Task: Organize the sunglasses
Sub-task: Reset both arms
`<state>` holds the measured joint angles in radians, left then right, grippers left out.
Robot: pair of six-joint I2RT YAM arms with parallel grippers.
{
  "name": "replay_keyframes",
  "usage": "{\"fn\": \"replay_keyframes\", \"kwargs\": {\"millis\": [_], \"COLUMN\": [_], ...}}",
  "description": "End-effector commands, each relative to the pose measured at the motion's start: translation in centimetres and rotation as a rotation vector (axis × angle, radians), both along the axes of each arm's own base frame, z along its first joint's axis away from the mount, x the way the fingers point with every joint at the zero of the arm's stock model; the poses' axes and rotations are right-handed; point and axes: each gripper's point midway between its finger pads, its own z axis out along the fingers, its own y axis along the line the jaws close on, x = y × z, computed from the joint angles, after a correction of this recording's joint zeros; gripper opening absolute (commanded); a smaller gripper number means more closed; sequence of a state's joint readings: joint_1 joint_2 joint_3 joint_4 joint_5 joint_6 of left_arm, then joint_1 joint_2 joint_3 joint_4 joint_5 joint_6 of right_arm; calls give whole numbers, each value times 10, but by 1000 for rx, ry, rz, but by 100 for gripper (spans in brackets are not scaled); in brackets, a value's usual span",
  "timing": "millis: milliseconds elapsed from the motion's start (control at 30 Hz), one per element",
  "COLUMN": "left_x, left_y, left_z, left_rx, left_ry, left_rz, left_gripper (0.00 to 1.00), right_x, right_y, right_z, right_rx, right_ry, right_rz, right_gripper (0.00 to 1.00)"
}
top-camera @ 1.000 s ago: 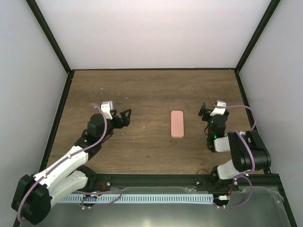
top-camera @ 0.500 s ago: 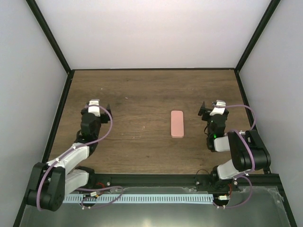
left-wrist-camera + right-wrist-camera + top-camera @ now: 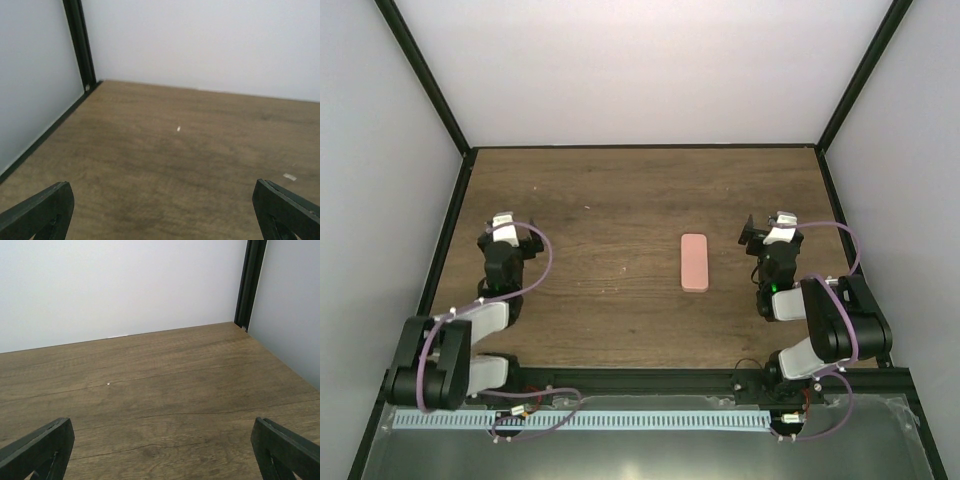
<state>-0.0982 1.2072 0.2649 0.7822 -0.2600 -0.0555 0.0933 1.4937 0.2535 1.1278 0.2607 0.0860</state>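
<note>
The sunglasses are not in view in any frame. A pink hard case (image 3: 694, 262) lies shut on the wooden table (image 3: 620, 190), right of the middle. My left gripper (image 3: 510, 236) is folded back at the left side, far left of the case. It is open and empty, and the left wrist view (image 3: 162, 212) shows only bare wood between its fingertips (image 3: 42, 212). My right gripper (image 3: 768, 240) sits right of the case. It is open and empty, with bare wood between its fingertips (image 3: 285, 450) in the right wrist view (image 3: 161, 450).
White walls and black frame posts (image 3: 430, 90) enclose the table on three sides. A corner post shows in the left wrist view (image 3: 80, 45) and another in the right wrist view (image 3: 250, 282). A small white speck (image 3: 178, 128) lies on the wood.
My left arm has pulled back and swung left, away from the table's middle, to a folded pose at the left side. The right arm and the case have not moved.
</note>
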Motion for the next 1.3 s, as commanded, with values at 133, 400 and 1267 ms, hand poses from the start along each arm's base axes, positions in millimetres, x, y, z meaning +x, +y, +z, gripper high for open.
{"fn": "replay_keyframes", "kwargs": {"millis": [133, 400, 1267], "left_x": [17, 24, 21], "left_y": [17, 5, 34], "left_z": [-14, -13, -24], "left_rx": [-46, 0, 6], "left_ry": [14, 19, -47], "left_rz": [67, -27, 109], "left_gripper": [100, 100, 100], "right_x": [6, 12, 13], "right_y": [3, 4, 4], "right_z": [14, 11, 10], "right_rx": [-17, -12, -9], "right_ry": [-42, -19, -14], "right_rz": [10, 31, 38], "right_gripper": [100, 100, 100]}}
